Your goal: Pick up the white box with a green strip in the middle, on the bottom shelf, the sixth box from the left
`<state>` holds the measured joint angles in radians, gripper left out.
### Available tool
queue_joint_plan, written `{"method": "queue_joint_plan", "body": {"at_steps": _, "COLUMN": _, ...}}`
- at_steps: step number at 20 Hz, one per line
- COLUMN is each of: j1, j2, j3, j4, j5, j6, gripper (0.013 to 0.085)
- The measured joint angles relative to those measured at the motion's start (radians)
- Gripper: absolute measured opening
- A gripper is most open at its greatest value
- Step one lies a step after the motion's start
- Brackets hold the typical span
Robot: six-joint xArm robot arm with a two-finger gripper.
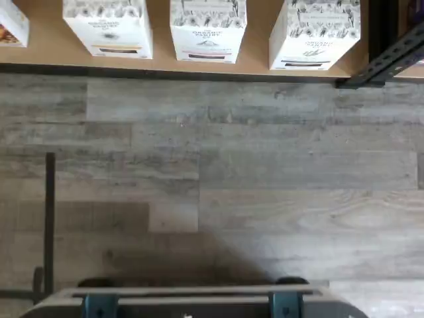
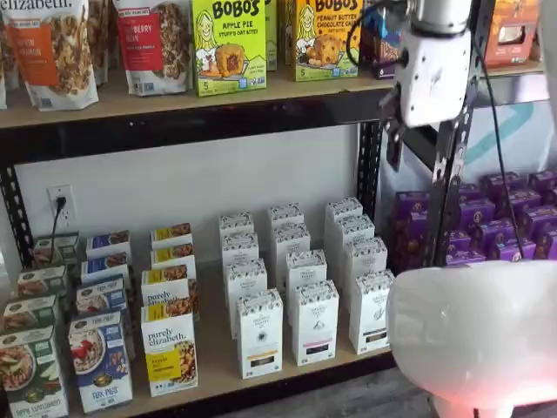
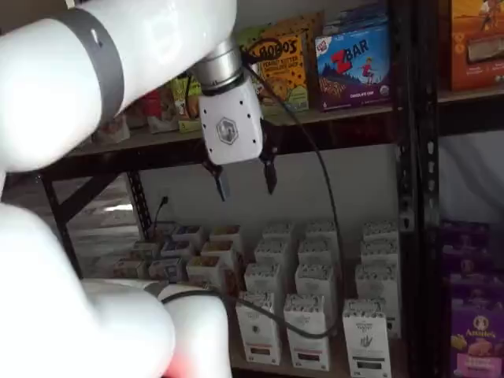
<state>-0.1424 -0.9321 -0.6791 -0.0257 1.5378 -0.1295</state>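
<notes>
The white box with a green strip (image 2: 372, 312) stands at the front right of the bottom shelf (image 2: 218, 383), at the head of a row of like cartons. It also shows in a shelf view (image 3: 366, 339) and in the wrist view (image 1: 315, 33). Beside it stand a like carton with a pink strip (image 1: 207, 30) and one with a yellowish strip (image 1: 109, 26). My gripper (image 3: 245, 183) hangs high above these cartons, level with the upper shelf's front rail. Its two black fingers are open and empty. In a shelf view its white body (image 2: 432, 74) shows side-on.
The upper shelf (image 2: 174, 100) holds granola bags and Bobo's boxes (image 2: 229, 43). Colourful boxes (image 2: 100, 357) fill the bottom shelf's left side. Purple boxes (image 2: 505, 218) stand past a black upright (image 2: 448, 200). My arm's white link (image 2: 474, 335) fills the foreground. The wrist view shows grey plank floor (image 1: 212, 179).
</notes>
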Motion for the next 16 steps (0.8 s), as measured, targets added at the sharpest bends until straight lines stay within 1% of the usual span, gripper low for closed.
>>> {"method": "queue_joint_plan", "body": {"at_steps": 1, "j1": -0.009, "j2": -0.001, "j3": 0.029, "j4": 0.006, "j5": -0.031, "j6": -0.008, "gripper": 0.0850}}
{"method": "queue_joint_plan", "body": {"at_steps": 5, "j1": -0.019, "j2": 0.025, "j3": 0.144, "j4": -0.007, "j5": -0.160, "j6": -0.012, "gripper": 0.0850}}
{"method": "queue_joint_plan", "body": {"at_steps": 7, "j1": -0.027, "j2": 0.042, "j3": 0.207, "j4": -0.015, "j5": -0.255, "j6": -0.014, "gripper": 0.0850}}
{"method": "queue_joint_plan", "body": {"at_steps": 12, "j1": -0.055, "j2": 0.122, "j3": 0.287, "j4": -0.025, "j5": -0.413, "j6": -0.032, "gripper": 0.0850}}
{"method": "queue_joint_plan", "body": {"at_steps": 14, "j1": -0.079, "j2": 0.151, "j3": 0.315, "j4": -0.002, "j5": -0.488, "j6": -0.063, "gripper": 0.0850}}
{"method": "queue_joint_plan", "body": {"at_steps": 16, "j1": -0.093, "j2": 0.191, "j3": 0.322, "j4": 0.004, "j5": -0.529, "j6": -0.079, "gripper": 0.0850}}
